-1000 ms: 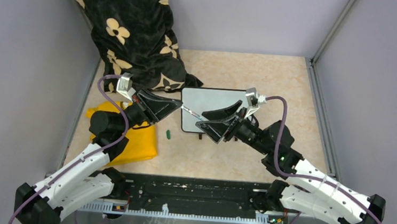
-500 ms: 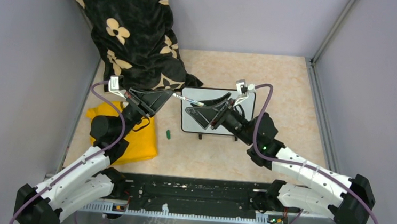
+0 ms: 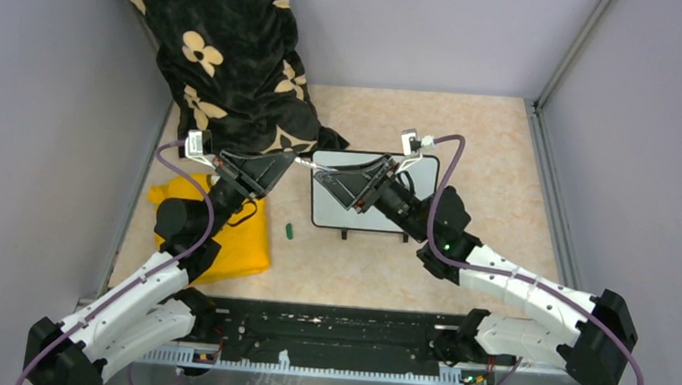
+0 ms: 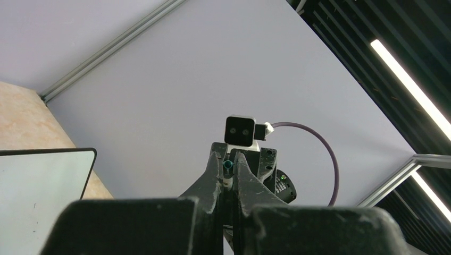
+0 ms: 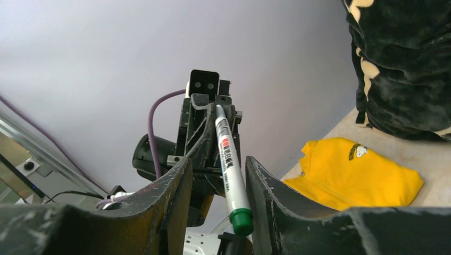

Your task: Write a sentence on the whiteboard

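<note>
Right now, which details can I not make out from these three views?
Writing on the whiteboard: top view, the right end effector covers its middle; left wrist view, the picture edge cuts off all but one corner.
Print on the marker: right wrist view, too small and blurred.
Small green object near the yellow T-shirt: top view, too small to identify.

Overhead, wrist views facing, apparently sharing marker
</note>
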You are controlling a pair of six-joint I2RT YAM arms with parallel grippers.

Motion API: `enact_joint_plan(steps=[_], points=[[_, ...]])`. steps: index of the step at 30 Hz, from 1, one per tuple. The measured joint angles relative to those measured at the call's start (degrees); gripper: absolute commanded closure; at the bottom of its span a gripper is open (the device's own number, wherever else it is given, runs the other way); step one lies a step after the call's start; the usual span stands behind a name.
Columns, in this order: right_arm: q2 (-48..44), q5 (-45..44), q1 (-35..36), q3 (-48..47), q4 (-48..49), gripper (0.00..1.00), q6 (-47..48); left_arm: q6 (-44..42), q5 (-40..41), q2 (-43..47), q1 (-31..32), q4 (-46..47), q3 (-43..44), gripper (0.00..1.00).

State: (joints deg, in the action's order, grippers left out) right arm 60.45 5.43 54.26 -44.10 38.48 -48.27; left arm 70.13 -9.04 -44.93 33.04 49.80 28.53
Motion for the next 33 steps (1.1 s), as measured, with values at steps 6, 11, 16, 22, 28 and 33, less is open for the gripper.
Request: enact_joint_plan(steps=[6,11,16,22,28,33], points=[[1.5,-0.9,0.0,-0.4,-0.4,0.6,-0.4,0.7,1.0,-0.1,0.4,-0.2,-0.2,1.0],[2.0,-1.8,0.0,-1.1,-0.3,0.6,-0.6,0.8,1.8,-0.2,1.0,-0.4,-0.2,1.0],[3.2,-2.7,0.0,-2.3,-0.1,0.63,-0.9,0.8,2.7,-0.2,1.4,-1.0,-0.5,1.0],[5.2,-3.1,0.0,-3.3,0.7,0.66,-1.1,0.8,4.0,0.0,1.4,-1.4,-0.8,1.0],[5.8,-3.3,0.0,-3.3,1.0,0.72,-1.5,0.8,5.6,0.9,1.6,-2.3,-1.3,1.0],[5.8,-3.7,0.0,-3.3,1.0,0.78,-1.5,0.9,6.1,1.2,1.7,-2.3,-1.3,1.0]])
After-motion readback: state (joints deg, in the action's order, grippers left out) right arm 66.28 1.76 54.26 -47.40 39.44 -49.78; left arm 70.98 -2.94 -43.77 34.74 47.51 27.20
